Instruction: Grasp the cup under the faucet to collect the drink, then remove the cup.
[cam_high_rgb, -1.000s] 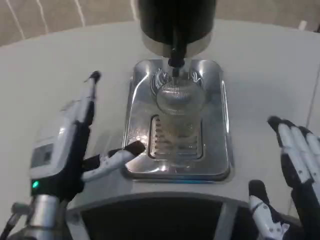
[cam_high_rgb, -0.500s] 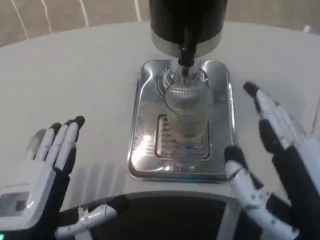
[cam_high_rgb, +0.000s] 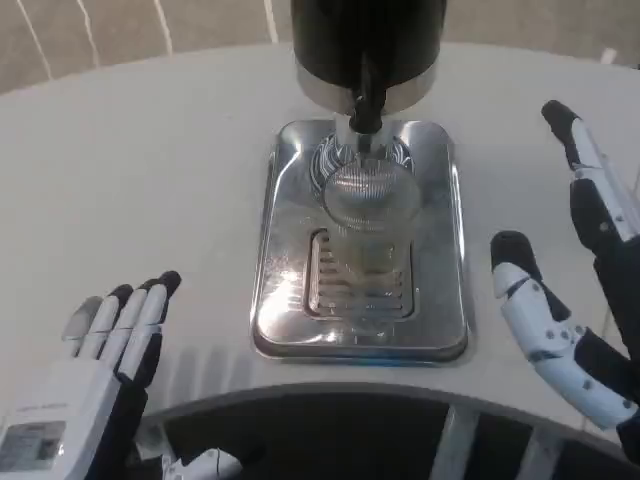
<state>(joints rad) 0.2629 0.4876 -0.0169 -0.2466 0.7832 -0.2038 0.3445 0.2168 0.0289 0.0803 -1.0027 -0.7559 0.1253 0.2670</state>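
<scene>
No legible text; left hand (cam_high_rgb: 85, 385) label blurred

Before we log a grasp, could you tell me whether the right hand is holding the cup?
No, the right hand is open beside the tray, clear of the cup.

White-and-black robot hand (cam_high_rgb: 100, 370)

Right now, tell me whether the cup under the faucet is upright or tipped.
Upright. The clear cup stands on the metal drip tray, its round rim facing up just below the black faucet. Neither robot hand touches it.
</scene>
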